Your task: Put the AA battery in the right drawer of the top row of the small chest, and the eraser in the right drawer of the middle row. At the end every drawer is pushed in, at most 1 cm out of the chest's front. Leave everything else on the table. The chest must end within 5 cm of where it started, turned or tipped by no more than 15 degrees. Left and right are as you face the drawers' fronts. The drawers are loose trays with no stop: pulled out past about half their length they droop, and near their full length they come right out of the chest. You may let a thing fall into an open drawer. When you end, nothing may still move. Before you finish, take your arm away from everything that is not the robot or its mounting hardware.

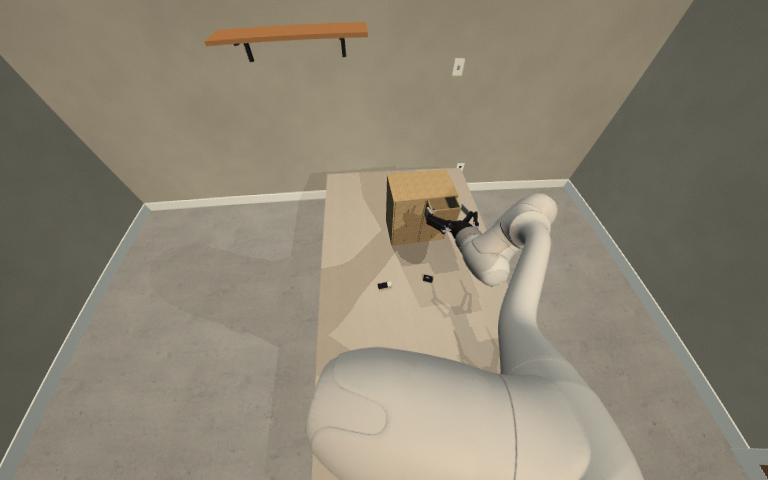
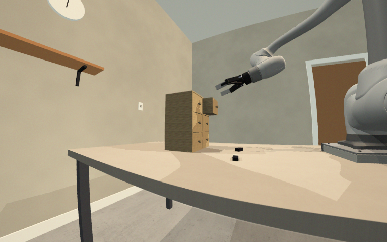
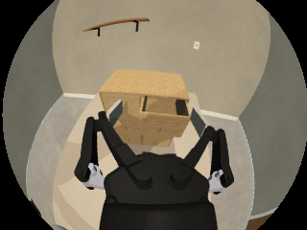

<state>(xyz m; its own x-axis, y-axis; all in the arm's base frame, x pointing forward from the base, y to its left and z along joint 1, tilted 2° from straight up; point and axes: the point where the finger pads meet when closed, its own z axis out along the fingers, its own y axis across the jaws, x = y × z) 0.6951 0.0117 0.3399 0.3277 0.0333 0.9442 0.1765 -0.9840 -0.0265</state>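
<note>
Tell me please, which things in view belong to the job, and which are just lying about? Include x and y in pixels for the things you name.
For the job:
- small chest point(image 1: 421, 184) point(image 2: 178, 119) point(image 3: 144, 81), with its top right drawer point(image 1: 444, 210) point(image 2: 210, 106) point(image 3: 165, 117) pulled out
- black-and-white block point(image 1: 383, 285) point(image 2: 235, 158), probably the eraser

The AA battery cannot be seen.

Just lying about:
- small black object point(image 1: 427, 278) point(image 2: 239, 149) nearby, apparently not needed

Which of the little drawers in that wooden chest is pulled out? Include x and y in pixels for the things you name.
The top right drawer point(image 1: 443, 209) point(image 2: 210, 106) point(image 3: 165, 113), as you face the fronts: it alone sticks out of the chest point(image 1: 421, 184) point(image 2: 178, 121) point(image 3: 144, 82), while the other five sit closed.
</note>
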